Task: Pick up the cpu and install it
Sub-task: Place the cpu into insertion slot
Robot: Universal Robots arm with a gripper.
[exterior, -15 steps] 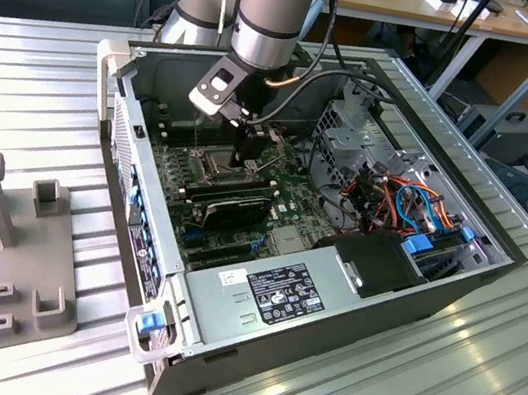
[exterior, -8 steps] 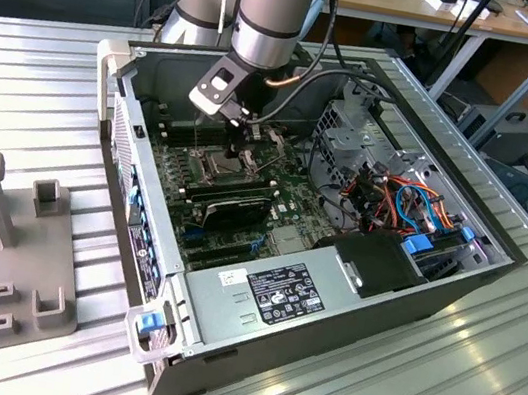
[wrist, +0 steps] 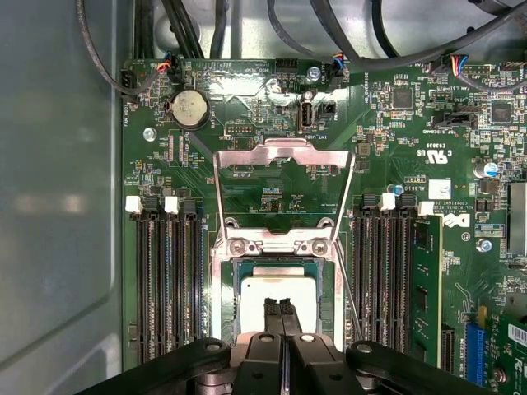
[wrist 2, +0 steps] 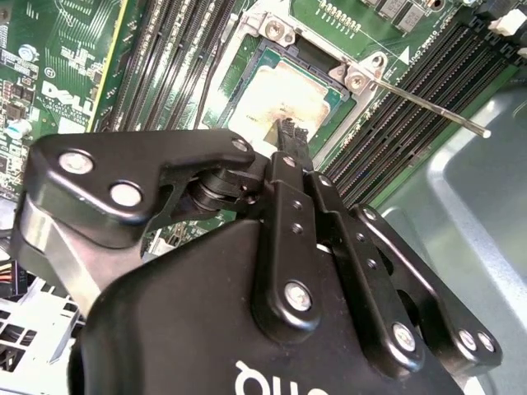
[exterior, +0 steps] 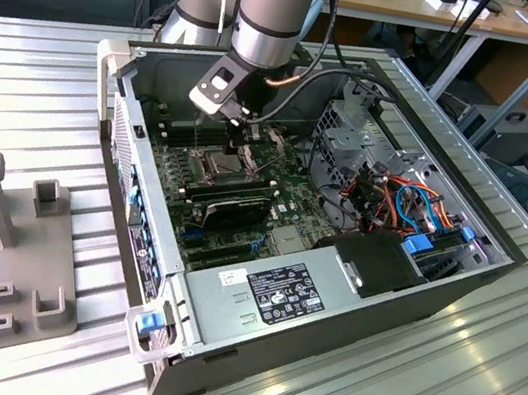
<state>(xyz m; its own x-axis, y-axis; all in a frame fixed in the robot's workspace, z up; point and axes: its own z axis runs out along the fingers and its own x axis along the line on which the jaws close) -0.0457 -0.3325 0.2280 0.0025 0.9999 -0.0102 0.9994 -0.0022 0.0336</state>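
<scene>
The cpu point(wrist: 278, 288) sits flat in its socket point(wrist: 328, 296), silver top up, with the load frame point(wrist: 284, 155) swung open and standing up just beyond it. In the second wrist view the thin lever point(wrist 2: 428, 105) sticks out past the socket's corner, over the RAM slots point(wrist 2: 387, 123).

The arm point(exterior: 271, 6) comes down steeply from the top of the exterior view into the open case point(exterior: 134, 186), with the wrist pointing pretty much straight down at the board point(wrist: 412, 140). Inside the case there's also a black card point(exterior: 228, 202) just in front of the socket, and the power supply point(exterior: 278, 296) along the near wall.

The gripper point(wrist: 280, 303) is right over the middle of the cpu. Its two fingers point(wrist: 270, 317) are pressed together with just a hairline slit between them, nothing pinched. The tips look like they're resting on the chip's top, though I can't say for sure whether they touch it or hang just above it.
</scene>
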